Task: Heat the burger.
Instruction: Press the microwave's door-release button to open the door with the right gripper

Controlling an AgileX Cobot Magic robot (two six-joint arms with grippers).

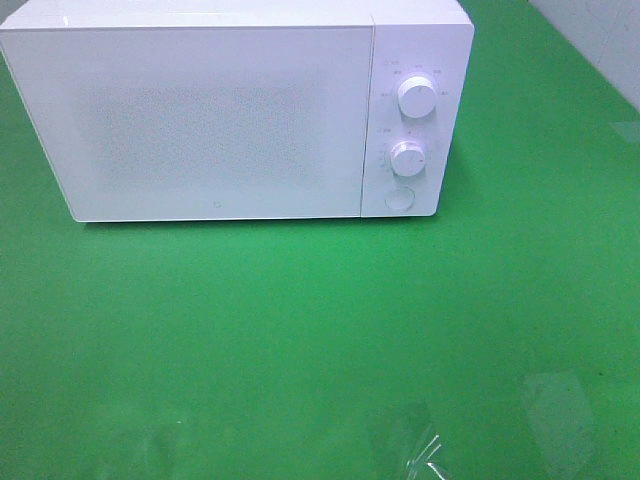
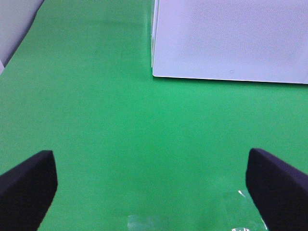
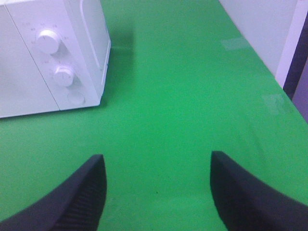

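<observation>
A green surface (image 1: pixel 300 350) fills nearly the whole high view, flat and evenly lit. At its 1 o'clock corner a strip of pale wall (image 1: pixel 600 40) borders it, and the right wrist view shows the same light wall running along the surface's edge.

The one container is a white microwave (image 1: pixel 200 120), standing on the surface toward 11 o'clock in the high view. Its door (image 1: pixel 190 130) is shut; the dotted, frosted front shows nothing of the inside. At the door's 3 o'clock side is the control panel (image 1: pixel 420 60), carrying an upper knob (image 1: pixel 416 97), a lower knob (image 1: pixel 407 158) at its 6 o'clock, and a round button (image 1: pixel 398 199) below that again.

The burger appears in no view, so I cannot tell where it is.

Toward 5 o'clock on the surface lie some clear, shiny tape patches (image 1: pixel 405 440), flat against the green.

The left hand (image 2: pixel 150 163) hovers over bare green with its dark fingers (image 2: pixel 29 185) spread wide and nothing between them, the microwave's door ahead of it. The right hand (image 3: pixel 158 161) likewise has its fingers (image 3: pixel 82 192) apart and grips nothing; it faces the control panel's side of the microwave.
</observation>
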